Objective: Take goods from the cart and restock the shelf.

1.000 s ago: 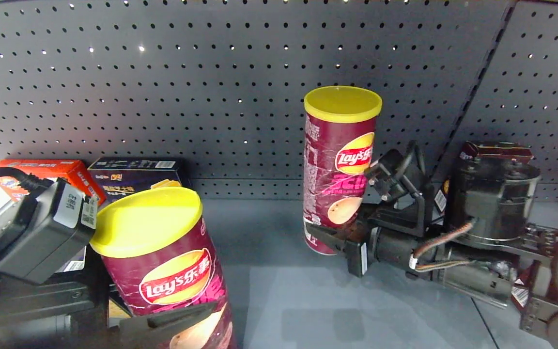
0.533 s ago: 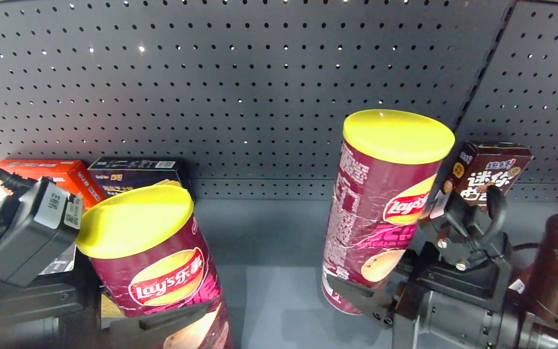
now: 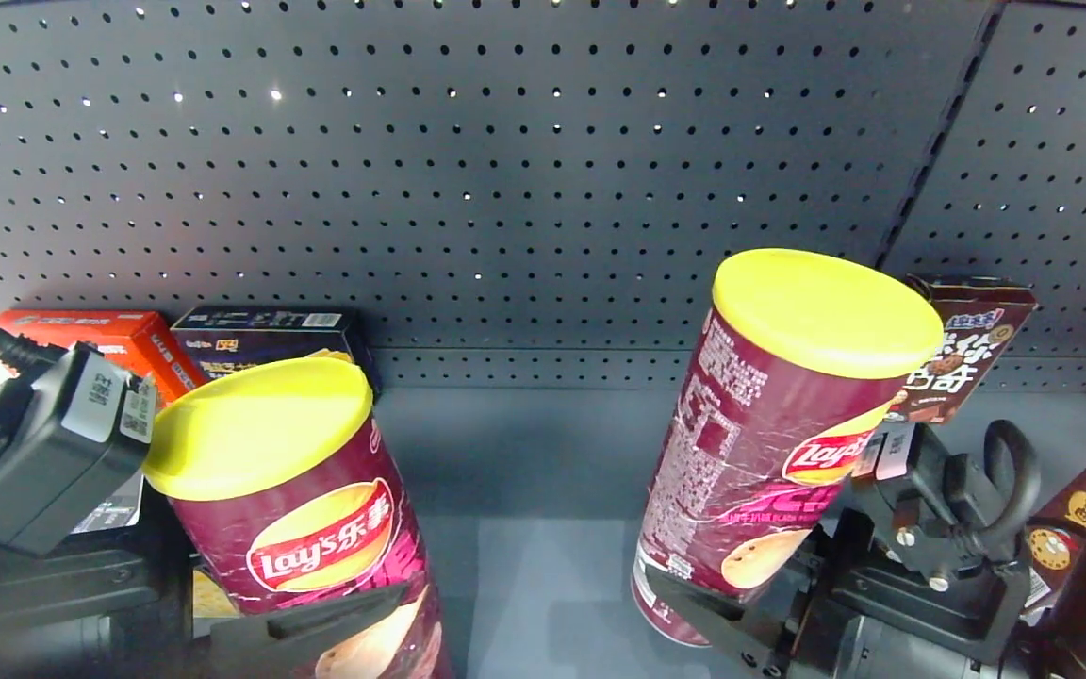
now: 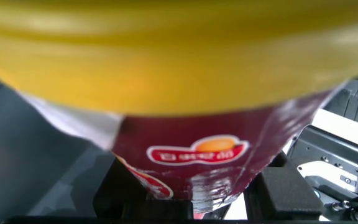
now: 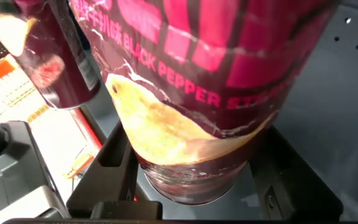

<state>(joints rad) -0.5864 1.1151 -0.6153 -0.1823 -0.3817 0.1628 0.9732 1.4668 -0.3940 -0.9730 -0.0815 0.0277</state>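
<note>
Two maroon chip cans with yellow lids are held in front of the grey shelf (image 3: 524, 471). At the lower left, the left can (image 3: 288, 509) leans slightly, and my left gripper (image 3: 336, 641) is shut on its lower body. In the left wrist view this can (image 4: 191, 155) sits between dark fingers (image 4: 114, 193). The right can (image 3: 769, 443) tilts with its lid toward the right, and my right gripper (image 3: 722, 608) is shut on its base. The right wrist view shows that can (image 5: 210, 93) between my fingers (image 5: 104, 174), with the left can (image 5: 61, 56) beyond it.
A pegboard wall (image 3: 505, 189) backs the shelf. An orange box (image 3: 81, 339) and a dark blue box (image 3: 260, 335) lie at the back left. A brown cookie box (image 3: 972, 349) stands at the back right, with another box (image 3: 1085, 500) nearer on the right.
My right arm has drawn its can back from the shelf's middle, toward the camera and to the right, and it now tilts more. The left can has shifted slightly left.
</note>
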